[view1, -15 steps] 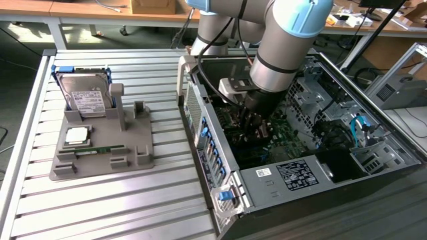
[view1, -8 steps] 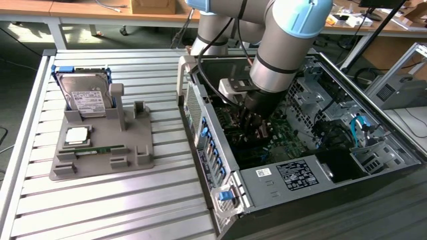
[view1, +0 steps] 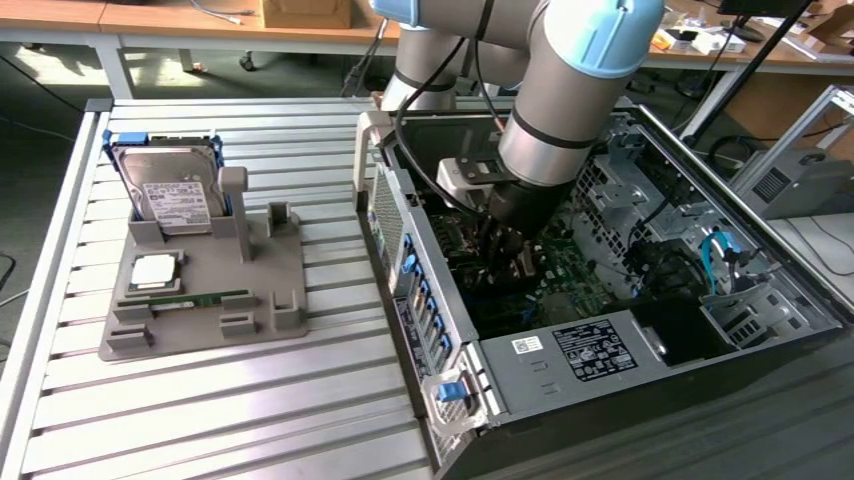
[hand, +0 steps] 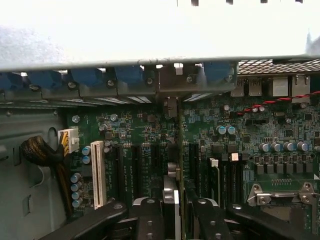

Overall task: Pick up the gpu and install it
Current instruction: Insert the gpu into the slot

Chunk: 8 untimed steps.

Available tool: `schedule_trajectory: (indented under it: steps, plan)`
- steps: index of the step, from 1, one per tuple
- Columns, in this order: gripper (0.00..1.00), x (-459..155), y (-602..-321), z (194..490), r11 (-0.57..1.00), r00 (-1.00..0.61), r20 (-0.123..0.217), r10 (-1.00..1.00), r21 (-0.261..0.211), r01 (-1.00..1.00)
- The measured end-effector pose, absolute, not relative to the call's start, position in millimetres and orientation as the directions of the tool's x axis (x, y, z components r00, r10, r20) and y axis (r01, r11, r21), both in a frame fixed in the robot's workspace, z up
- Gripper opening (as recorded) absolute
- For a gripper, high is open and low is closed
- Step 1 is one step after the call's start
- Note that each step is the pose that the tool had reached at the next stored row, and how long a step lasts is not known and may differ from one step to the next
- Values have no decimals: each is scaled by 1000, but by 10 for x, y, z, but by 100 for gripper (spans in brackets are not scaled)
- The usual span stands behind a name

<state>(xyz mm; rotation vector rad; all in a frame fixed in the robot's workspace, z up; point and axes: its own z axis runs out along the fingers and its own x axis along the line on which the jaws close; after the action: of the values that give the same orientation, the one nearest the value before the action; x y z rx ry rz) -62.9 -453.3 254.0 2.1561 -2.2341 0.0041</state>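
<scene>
Gripper (hand: 172, 215) lowered inside the open computer case (view1: 441, 330), fingers (hand: 150, 220) closed on the gpu (hand: 173, 150). Card held edge-on, upright over the motherboard (hand: 135, 145), among the black expansion slots beside the white slot (hand: 98, 172).

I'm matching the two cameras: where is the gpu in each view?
Exterior view: the gpu hangs in the gripper inside the open case, above the motherboard.
Wrist view: the gpu stands edge-on between the dark fingers, over the slots.
Shared landmark: the blue clips on the case's rear wall.
</scene>
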Motion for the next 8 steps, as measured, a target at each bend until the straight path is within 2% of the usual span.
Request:
schedule_trajectory:
  steps: [4,5,7,8]
  plan:
    - [28,-630,-4533,2539,36,-35,28,-999,24,-999]
    - [34,-629,-4533,2539,36,-35,28,-999,24,-999]
    - [34,-629,-4533,2538,36,-35,28,-999,23,-999]
    - [41,-629,-4533,2538,36,-35,28,-999,23,-999]
